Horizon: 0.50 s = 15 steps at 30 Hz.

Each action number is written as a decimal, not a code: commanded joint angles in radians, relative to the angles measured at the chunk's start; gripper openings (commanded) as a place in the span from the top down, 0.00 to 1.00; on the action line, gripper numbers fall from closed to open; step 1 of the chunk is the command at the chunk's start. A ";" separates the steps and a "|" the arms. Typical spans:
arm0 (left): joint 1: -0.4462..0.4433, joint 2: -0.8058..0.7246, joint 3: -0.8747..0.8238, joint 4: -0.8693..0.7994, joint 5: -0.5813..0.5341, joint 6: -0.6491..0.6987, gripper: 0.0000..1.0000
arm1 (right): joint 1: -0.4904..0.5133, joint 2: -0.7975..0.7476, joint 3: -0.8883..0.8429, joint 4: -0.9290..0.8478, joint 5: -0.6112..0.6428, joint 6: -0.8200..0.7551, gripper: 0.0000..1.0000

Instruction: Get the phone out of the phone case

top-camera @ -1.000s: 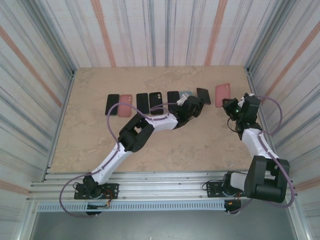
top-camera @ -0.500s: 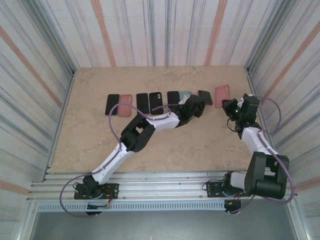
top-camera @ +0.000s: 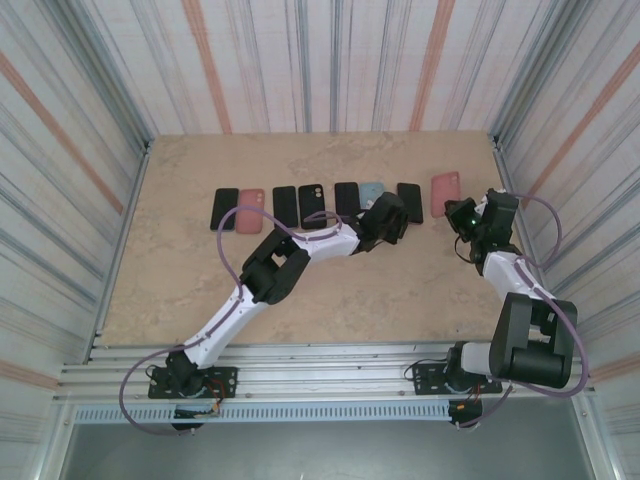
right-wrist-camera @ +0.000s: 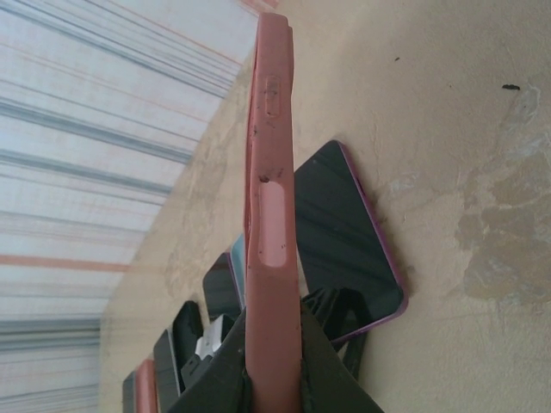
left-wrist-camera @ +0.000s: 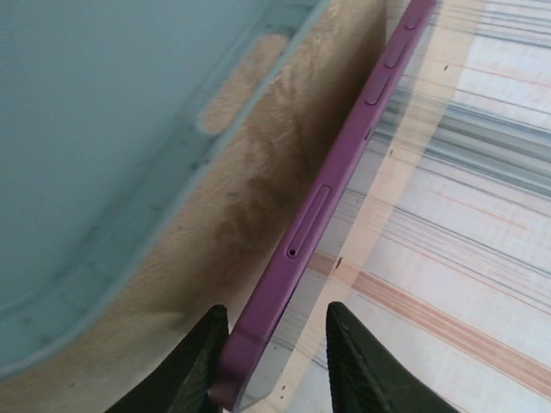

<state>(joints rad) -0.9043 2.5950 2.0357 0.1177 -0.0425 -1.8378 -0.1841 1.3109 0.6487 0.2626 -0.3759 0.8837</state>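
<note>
Striped sheet walls (top-camera: 300, 60) box in a pale stone-look table (top-camera: 200, 280). A row of dark phones and coloured cases (top-camera: 300, 205) lies across its far half.

At the right end of that row the purple phone (right-wrist-camera: 344, 241) lies flat, screen up, bare, just right of a teal case (left-wrist-camera: 86, 129). The pink case (right-wrist-camera: 271, 172) is held up in the air at the far right, near the phone but apart from it. It looks empty, so the separating seems done.

The right gripper (right-wrist-camera: 273, 323) is clamped on the pink case's lower end. The left gripper (left-wrist-camera: 275, 308) sits at the phone's near end with its jaws apart. One finger (left-wrist-camera: 202, 361) is against the phone's corner and a gap shows on the other side, so nothing is gripped.

The phone is likely stiff, fairly heavy, smooth and slippery, with glass that would chip if dropped, so the long side edges are the best hold, away from the buttons. The case looks light, rubbery and bendy, and should grip well at a thick end wall.
</note>
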 commanded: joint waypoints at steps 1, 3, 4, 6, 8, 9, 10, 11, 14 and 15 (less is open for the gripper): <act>0.001 -0.001 0.049 -0.044 0.030 -0.004 0.58 | -0.006 0.011 0.006 0.027 -0.013 0.025 0.98; 0.001 -0.007 0.057 -0.073 0.037 0.001 0.52 | -0.006 0.013 0.006 0.030 -0.012 0.026 0.98; 0.002 -0.009 0.064 -0.094 0.040 0.004 0.48 | -0.006 0.014 0.006 0.030 -0.011 0.026 0.98; 0.003 -0.013 0.068 -0.103 0.047 0.001 0.45 | -0.006 0.016 0.006 0.030 -0.010 0.028 0.98; 0.004 -0.012 0.078 -0.120 0.054 -0.001 0.41 | -0.006 0.016 0.008 0.026 -0.008 0.028 0.98; 0.003 -0.012 0.085 -0.136 0.060 -0.002 0.38 | -0.006 0.019 0.009 0.026 -0.007 0.028 0.98; 0.003 -0.012 0.089 -0.145 0.064 -0.001 0.37 | -0.006 0.018 0.011 0.022 -0.007 0.026 0.98; 0.004 -0.016 0.087 -0.148 0.071 -0.007 0.35 | -0.006 0.019 0.012 0.020 -0.006 0.027 0.98; 0.005 -0.025 0.084 -0.162 0.079 -0.003 0.33 | -0.006 0.023 0.016 0.014 -0.004 0.022 0.98; 0.005 -0.032 0.083 -0.170 0.081 -0.002 0.32 | -0.006 0.026 0.019 0.013 -0.003 0.022 0.98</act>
<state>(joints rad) -0.9031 2.5946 2.1002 0.0242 0.0189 -1.8408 -0.1841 1.3224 0.6487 0.2691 -0.3752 0.8894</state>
